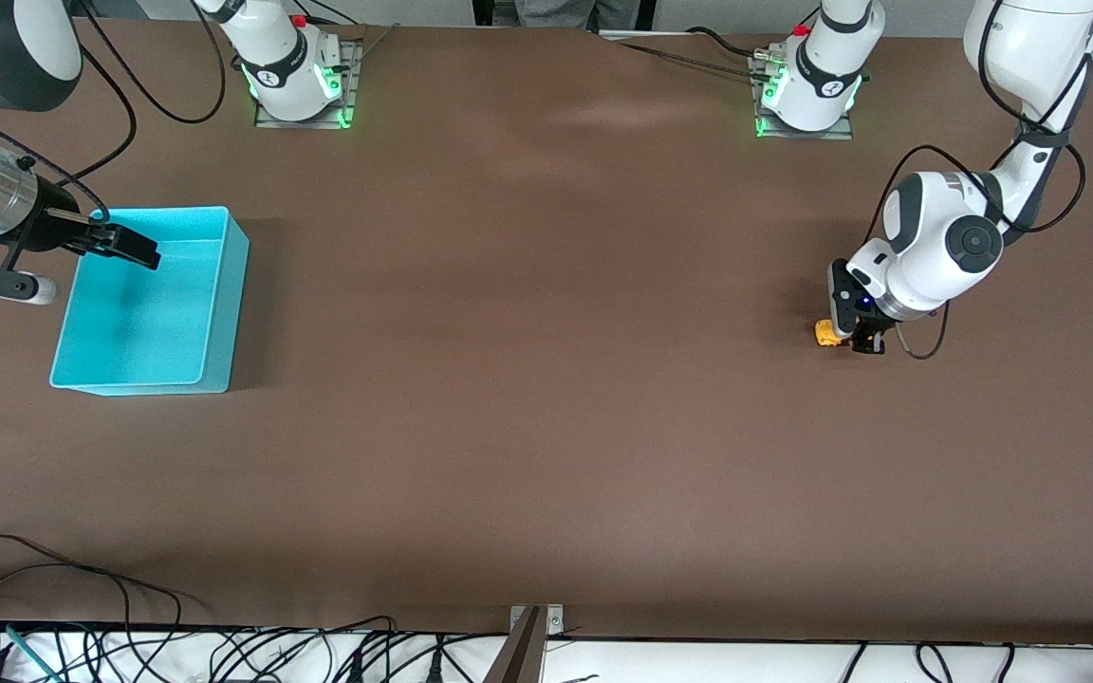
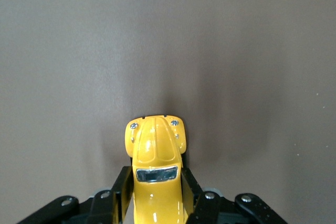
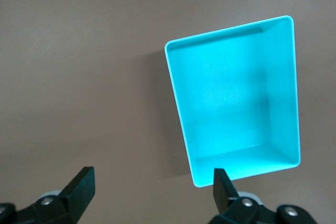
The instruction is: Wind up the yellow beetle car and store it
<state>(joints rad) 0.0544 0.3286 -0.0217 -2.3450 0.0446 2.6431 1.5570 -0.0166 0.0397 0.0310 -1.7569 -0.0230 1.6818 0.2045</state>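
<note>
Yellow beetle car (image 2: 156, 169): on the table (image 1: 546, 398) toward the left arm's end, well apart from the turquoise bin (image 1: 224, 285) at the right arm's end. Left gripper (image 2: 156, 203): low over the car, fingers (image 2: 119, 192) narrowed against both flanks of the body, wheels apparently on the table. Handling advice: keep the squeeze centred and the wheels pressed down, drag straight back along the car's length to wind it, avoiding twist. Right gripper (image 3: 149, 187): spread wide, empty, waiting over the bin.
</note>
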